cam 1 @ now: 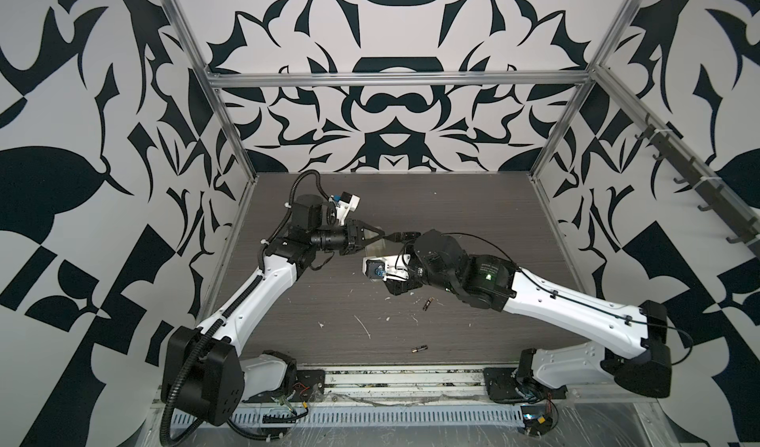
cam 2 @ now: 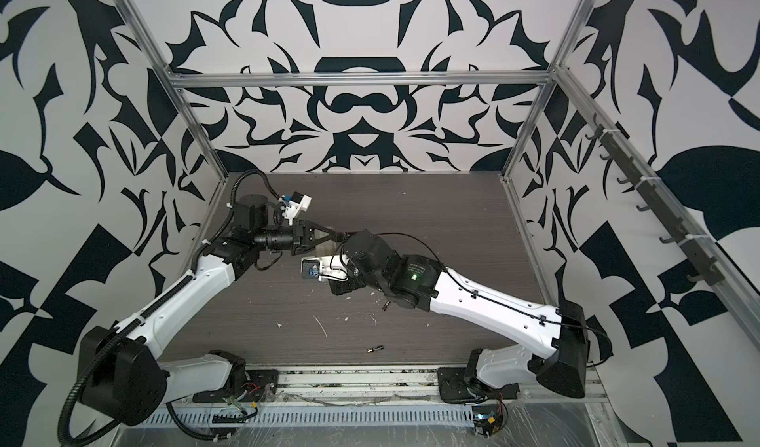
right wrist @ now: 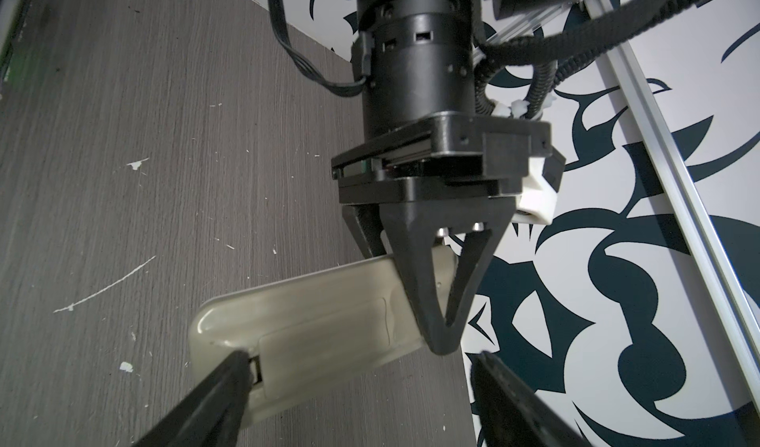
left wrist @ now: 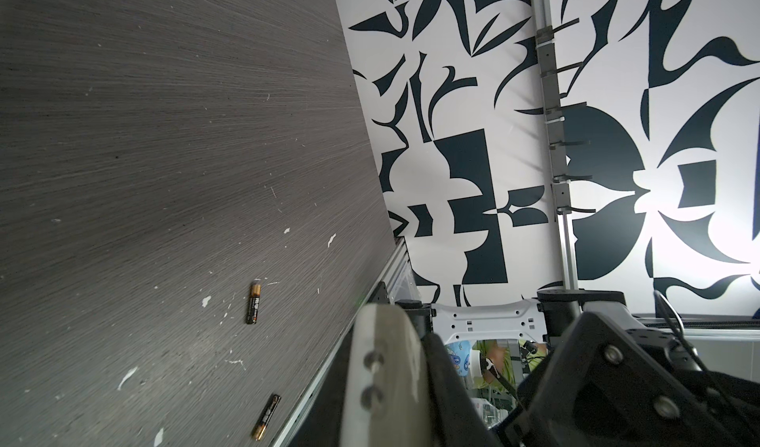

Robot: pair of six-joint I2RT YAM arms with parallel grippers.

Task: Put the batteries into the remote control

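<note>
Above the middle of the grey tabletop [cam 1: 473, 219], the left pincer [cam 1: 380, 235] was clamped tight on one end of the remote control [right wrist: 320, 313]. It seemed to hold the remote raised with its beige back exposed so the other arm could work on it. The right pincer [right wrist: 357, 367] stood wide and held nothing, with one fingertip [right wrist: 234, 379] at the notch of the battery cover [right wrist: 325, 342], likely to pry it. One battery [cam 1: 428, 303] lay right of centre; the other battery [cam 1: 419, 348], gold-banded, lay near the front edge.
</note>
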